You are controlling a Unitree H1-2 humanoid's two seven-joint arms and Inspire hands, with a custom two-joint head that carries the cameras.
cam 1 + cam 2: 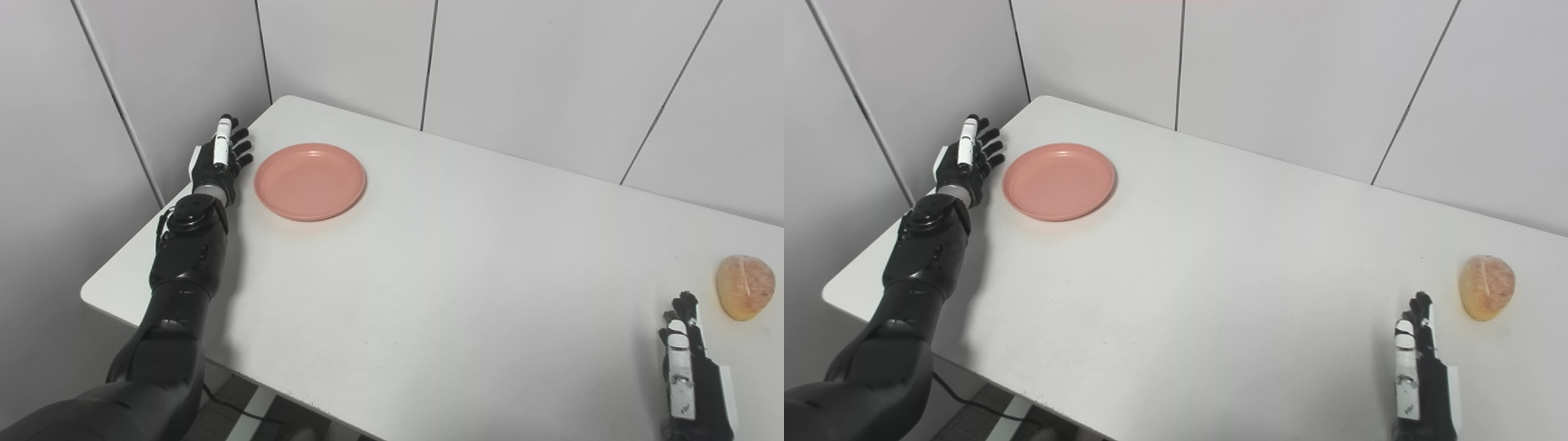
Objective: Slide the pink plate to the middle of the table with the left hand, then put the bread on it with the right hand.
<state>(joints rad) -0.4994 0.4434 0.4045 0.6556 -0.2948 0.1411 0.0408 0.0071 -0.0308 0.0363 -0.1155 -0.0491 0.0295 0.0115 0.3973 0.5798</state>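
Observation:
A round pink plate (310,180) lies flat near the table's far left corner. Just left of it, at the table's left edge, my left hand (220,156) is open with its fingers stretched out, a small gap away from the plate's rim. A golden bread roll (745,286) rests on the table at the far right. My right hand (683,355) is at the bottom right, open with fingers straight, a little below and left of the bread and not touching it.
The white table (459,263) runs from the left corner to the right edge of view. Grey wall panels (520,73) stand close behind it and along its left side. A dark cable (239,409) lies on the floor below the front edge.

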